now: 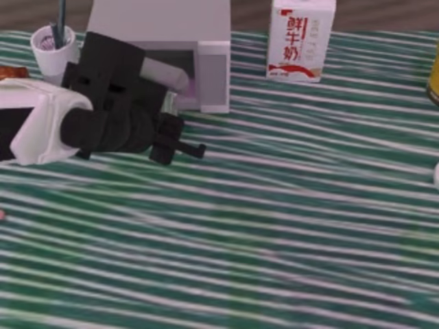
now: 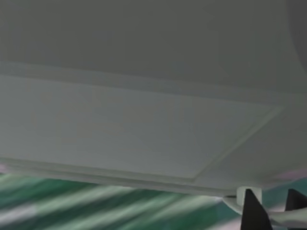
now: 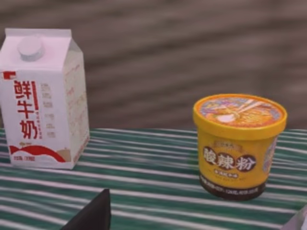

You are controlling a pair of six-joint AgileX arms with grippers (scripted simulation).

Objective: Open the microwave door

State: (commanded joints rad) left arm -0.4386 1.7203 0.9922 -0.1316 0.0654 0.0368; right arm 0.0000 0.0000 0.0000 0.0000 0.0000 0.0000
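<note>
Reaching in from the left side of the table, the left arm (image 1: 103, 103) lies low in front of the microwave (image 1: 164, 41), which sits at the back edge, left of the middle. The door (image 1: 164, 74) is swung out from the box, and the arm covers most of it. Only a grey strip of door shows past the arm, slanting toward the opening. A bit of pale purple floor peeks out beside the control strip (image 1: 212, 77) on the box's right end.

The left gripper (image 1: 180, 140) sticks out past the door's near edge, low over the striped cloth (image 1: 288, 205). In the left wrist view the door (image 2: 144, 120) fills almost the whole picture, very close. Two dark fingertips (image 2: 252, 211) show at the bottom, with a white bit of the handle (image 2: 249, 192) right by them. I cannot tell if the fingers are wide or pinching it.

A white cup (image 1: 53, 48) stands just left of the microwave, close behind the arm, so that side is tight. A milk carton (image 1: 300, 38) stands to the right of the box, well apart. The front and right of the cloth are wide open.

The right wrist view looks at the carton (image 3: 43, 96) and a yellow noodle tub (image 3: 239, 143), standing apart on the cloth. Its own gripper hardly shows, so its fingers cannot be told.
</note>
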